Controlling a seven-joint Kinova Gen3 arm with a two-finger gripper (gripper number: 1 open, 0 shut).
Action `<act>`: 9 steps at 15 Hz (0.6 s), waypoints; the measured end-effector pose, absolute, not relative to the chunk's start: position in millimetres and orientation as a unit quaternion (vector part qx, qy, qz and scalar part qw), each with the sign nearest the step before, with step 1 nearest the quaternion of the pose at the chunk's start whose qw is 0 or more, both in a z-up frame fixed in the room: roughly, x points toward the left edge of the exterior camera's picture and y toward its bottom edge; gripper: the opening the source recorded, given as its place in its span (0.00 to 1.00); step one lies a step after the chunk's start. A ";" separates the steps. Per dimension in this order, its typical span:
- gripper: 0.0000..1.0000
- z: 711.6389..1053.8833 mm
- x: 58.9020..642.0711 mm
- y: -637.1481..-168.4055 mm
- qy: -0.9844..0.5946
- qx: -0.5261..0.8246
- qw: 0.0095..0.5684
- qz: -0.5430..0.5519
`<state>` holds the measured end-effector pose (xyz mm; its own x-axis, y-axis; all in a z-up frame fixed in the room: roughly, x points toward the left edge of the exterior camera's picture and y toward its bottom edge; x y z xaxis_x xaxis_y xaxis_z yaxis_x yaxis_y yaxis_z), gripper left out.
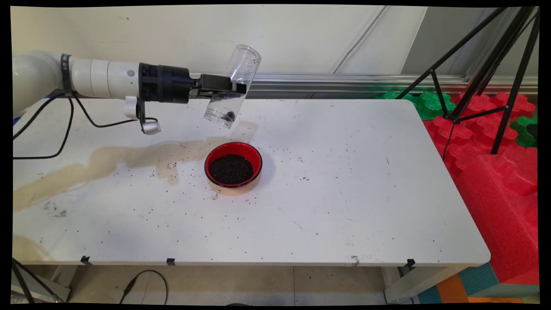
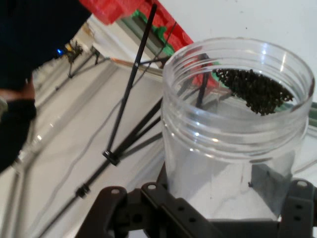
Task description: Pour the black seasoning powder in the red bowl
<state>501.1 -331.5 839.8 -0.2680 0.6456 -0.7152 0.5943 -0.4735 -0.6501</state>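
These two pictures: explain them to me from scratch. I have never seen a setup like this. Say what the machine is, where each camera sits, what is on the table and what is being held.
The machine is a white robot arm that reaches in from the left. At its tip is a black two-finger gripper.

The wide picture comes from a fixed camera looking down across the white table. The close picture comes from a camera on the hand itself, looking along the gripper.

The gripper is clamped on a clear plastic jar, held tilted in the air above the table. A small clump of dark granules sits in the jar's open mouth, which points down.

On the table stands a red bowl filled with the same dark granules. Loose grains and the arm's tan shadow lie around it. Red and green foam blocks and a black tripod stand to the right.
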 end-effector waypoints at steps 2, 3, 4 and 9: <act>0.00 841.9 501.9 -331.8 -0.536 -0.583 0.038 0.610; 0.00 843.4 502.7 -331.9 -0.551 -0.566 0.050 0.611; 0.00 844.8 503.3 -332.0 -0.567 -0.550 0.062 0.610; 0.00 849.7 504.2 -331.4 -0.623 -0.488 0.107 0.602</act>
<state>504.2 -331.4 849.7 -0.5013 0.7366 -0.4541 0.4792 -0.2007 -0.8545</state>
